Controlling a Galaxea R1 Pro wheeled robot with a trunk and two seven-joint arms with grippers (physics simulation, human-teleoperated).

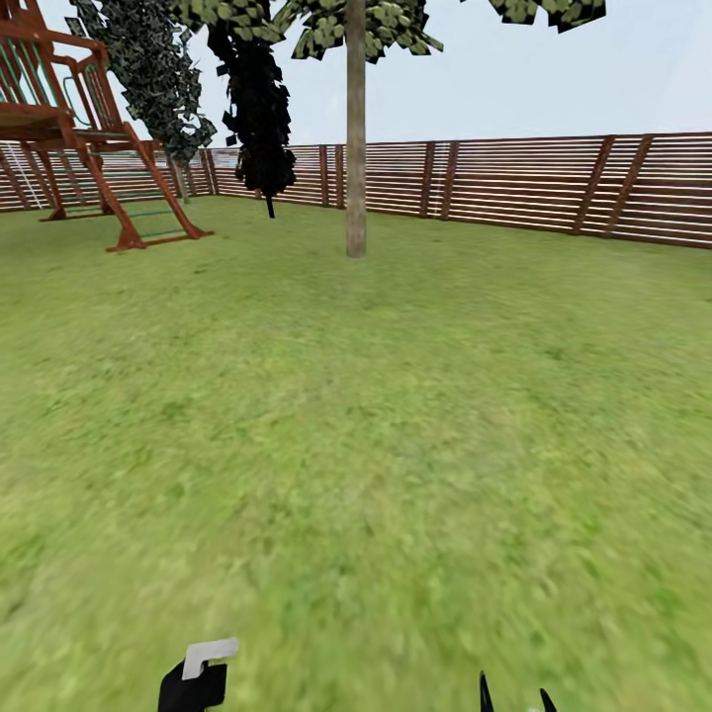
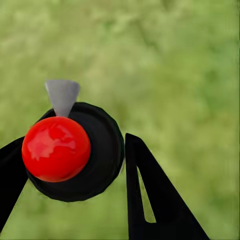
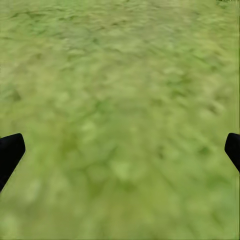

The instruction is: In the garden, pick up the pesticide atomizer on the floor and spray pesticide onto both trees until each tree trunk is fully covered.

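My left gripper is shut on the pesticide atomizer, a black round body with a glossy red ball and a grey wedge nozzle. The atomizer pokes up at the bottom left of the head view, over the grass. One tree trunk, pale grey-brown and bare, stands far ahead on the lawn, foliage at the top. A second leaning tree with dark ragged leaves stands at the back left. My right gripper is open over bare grass, its black fingertips showing at the lower edge.
A reddish-brown slat fence runs along the back of the lawn. A wooden play frame with a ladder stands at the far left. A dark, near-black tree stands by the fence. Open grass lies between me and the trunk.
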